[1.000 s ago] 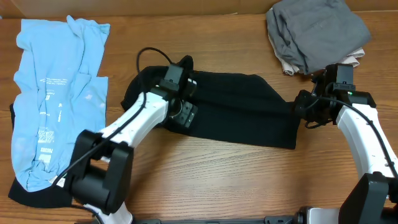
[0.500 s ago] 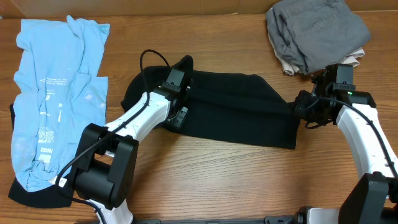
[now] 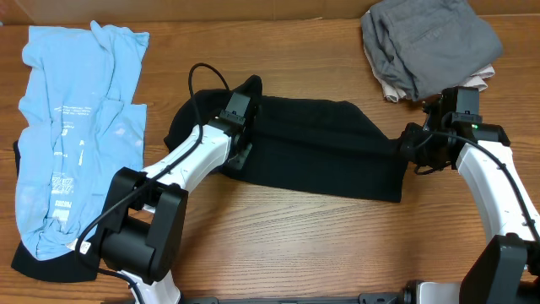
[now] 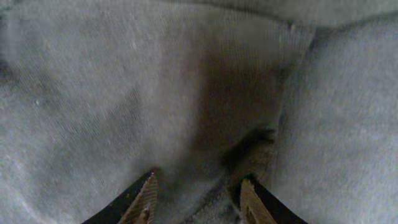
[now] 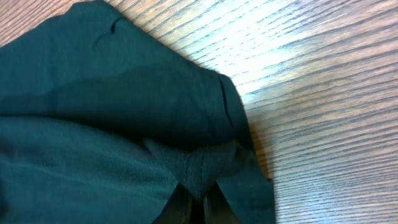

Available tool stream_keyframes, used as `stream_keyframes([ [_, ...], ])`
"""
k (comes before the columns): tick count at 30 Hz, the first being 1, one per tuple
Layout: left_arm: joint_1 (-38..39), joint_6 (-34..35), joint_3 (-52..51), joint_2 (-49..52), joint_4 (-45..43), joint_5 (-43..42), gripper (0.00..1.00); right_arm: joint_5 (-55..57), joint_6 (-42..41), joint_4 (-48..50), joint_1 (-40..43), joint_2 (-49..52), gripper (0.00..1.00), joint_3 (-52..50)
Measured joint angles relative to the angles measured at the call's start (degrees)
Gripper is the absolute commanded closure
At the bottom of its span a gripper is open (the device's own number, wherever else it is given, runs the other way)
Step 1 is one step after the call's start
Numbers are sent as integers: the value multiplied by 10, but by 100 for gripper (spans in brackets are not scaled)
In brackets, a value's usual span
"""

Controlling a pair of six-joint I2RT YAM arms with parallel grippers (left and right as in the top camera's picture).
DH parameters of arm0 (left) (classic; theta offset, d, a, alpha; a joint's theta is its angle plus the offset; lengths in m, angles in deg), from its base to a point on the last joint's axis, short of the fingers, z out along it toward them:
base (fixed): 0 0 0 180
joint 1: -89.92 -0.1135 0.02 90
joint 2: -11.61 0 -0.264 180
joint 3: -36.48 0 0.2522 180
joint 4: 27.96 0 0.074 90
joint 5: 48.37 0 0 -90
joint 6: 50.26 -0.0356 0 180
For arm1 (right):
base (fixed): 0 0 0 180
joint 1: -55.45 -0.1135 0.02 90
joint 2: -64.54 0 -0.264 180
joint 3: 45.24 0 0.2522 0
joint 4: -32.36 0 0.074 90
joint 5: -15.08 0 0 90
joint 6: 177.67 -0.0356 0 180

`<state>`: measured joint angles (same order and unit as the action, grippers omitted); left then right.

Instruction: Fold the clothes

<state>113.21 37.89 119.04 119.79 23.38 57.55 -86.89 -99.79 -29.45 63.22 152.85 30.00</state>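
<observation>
A black garment (image 3: pixel 321 152) lies spread across the middle of the table. My left gripper (image 3: pixel 240 145) rests on its left part. In the left wrist view its fingers (image 4: pixel 198 193) are apart and pressed into the cloth (image 4: pixel 124 93), with a small ridge of fabric between them. My right gripper (image 3: pixel 412 145) is at the garment's right edge. In the right wrist view it (image 5: pixel 202 202) is shut on a pinched fold of the black cloth (image 5: pixel 93 124), low over the wood.
A light blue shirt (image 3: pixel 76 127) lies at the far left over another black piece (image 3: pixel 34 257). A pile of folded grey clothes (image 3: pixel 426 42) sits at the back right on a beige piece (image 3: pixel 481 80). Bare wood (image 3: pixel 295 245) lies in front.
My left gripper has shifted a little to the left over the black garment and turned at the wrist. The right arm and the garment's right edge have not moved.
</observation>
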Motion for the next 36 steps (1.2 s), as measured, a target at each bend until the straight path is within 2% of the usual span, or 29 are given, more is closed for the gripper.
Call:
stream_keyframes([
  [11,0,0,0,19,-4,-45,58,3,0,0,0,0,96,0],
  [13,0,0,0,19,-4,-51,64,4,0,0,0,0,96,0],
  [15,0,2,0,19,-4,-59,82,3,0,0,0,0,96,0],
  [18,0,6,0,19,-4,-70,96,4,0,0,0,0,96,0],
  [25,0,5,1,19,-5,-73,96,4,0,0,0,0,96,0],
  [28,-5,23,21,21,26,-71,96,4,0,0,0,0,96,0],
  [36,-66,61,257,26,211,-63,96,4,0,0,0,0,96,0],
])
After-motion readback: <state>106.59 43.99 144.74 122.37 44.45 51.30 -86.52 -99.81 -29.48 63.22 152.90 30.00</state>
